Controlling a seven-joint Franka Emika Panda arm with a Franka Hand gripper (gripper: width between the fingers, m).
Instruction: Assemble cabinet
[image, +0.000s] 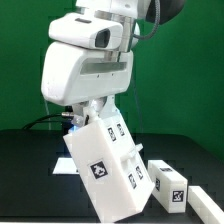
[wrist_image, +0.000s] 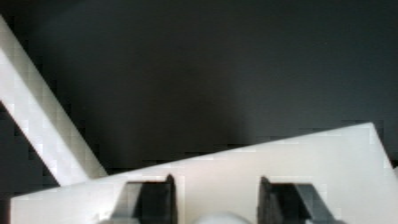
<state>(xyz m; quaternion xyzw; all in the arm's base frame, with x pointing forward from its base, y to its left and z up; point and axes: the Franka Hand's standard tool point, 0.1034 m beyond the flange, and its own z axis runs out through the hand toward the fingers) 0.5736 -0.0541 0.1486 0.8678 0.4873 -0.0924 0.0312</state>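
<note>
The cabinet body, a white box with several black-and-white tags on its faces, hangs tilted above the black table. My gripper sits at its upper end, mostly hidden behind the box and the wrist. In the wrist view the two dark fingers stand on either side of a round white knob on the cabinet, and the gripper is shut on it. A small white tagged block lies on the table at the exterior view's right, beside the box's lower corner.
Another white part lies at the exterior view's far right edge. A flat white strip shows on the table behind the box. A long white edge runs diagonally through the wrist view over the black table.
</note>
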